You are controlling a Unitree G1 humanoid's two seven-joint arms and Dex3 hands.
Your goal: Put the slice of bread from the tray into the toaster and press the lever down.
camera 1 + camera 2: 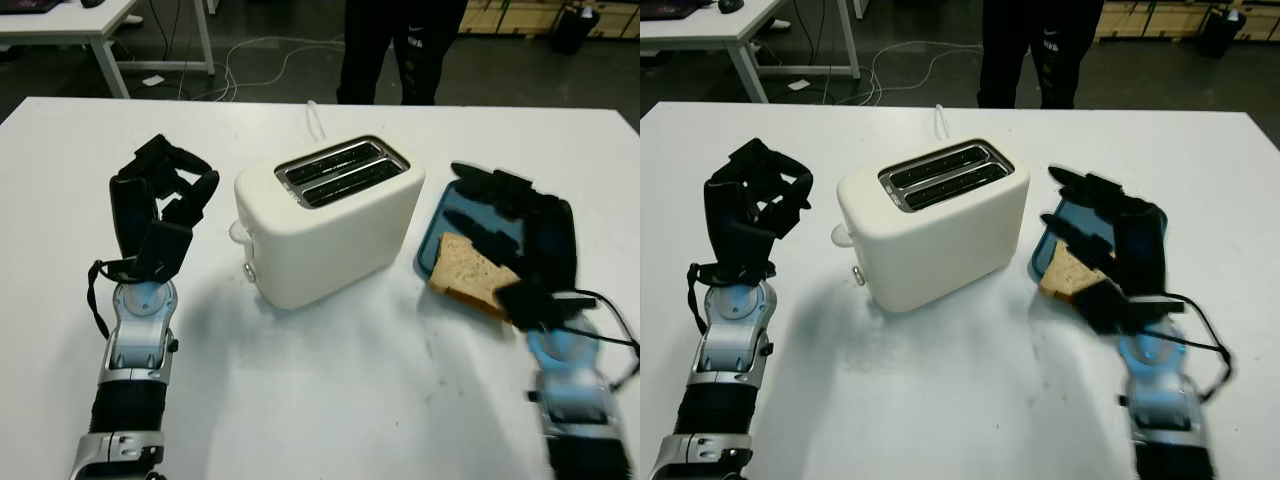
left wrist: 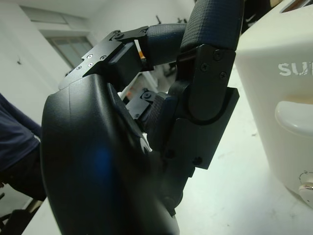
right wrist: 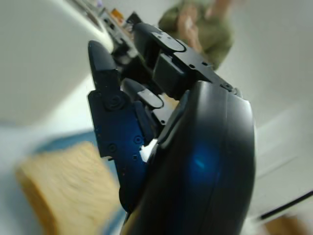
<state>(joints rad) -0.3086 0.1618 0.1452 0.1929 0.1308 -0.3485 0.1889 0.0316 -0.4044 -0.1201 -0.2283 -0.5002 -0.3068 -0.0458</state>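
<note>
A white worktop (image 1: 330, 390) carries everything; beyond its far edge lies a dark floor with loose cables (image 1: 265, 60), another white table (image 1: 70, 25) at the far left, and a person in dark trousers (image 1: 400, 45) standing behind the middle.

The cream two-slot toaster (image 1: 325, 225) sits near the centre, turned at an angle: its slots (image 1: 342, 172) run from near left to far right, and its lever (image 1: 238, 232) and knob end faces the near left, toward the left hand (image 1: 160, 205). That hand is raised off the worktop just left of the toaster, its fingers (image 2: 195, 29) curled narrow and holding nothing.

A blue tray (image 1: 450, 225) lies to the right of the toaster, just beside it. The slice of bread (image 1: 472, 275) lies on the tray's near end, flat, its long side running left to right and its near edge overhanging the tray rim. The right hand (image 1: 1110, 255) hovers over the tray and bread, fingers (image 1: 490, 185) stretched out to the left, toward the toaster, holding nothing.
</note>
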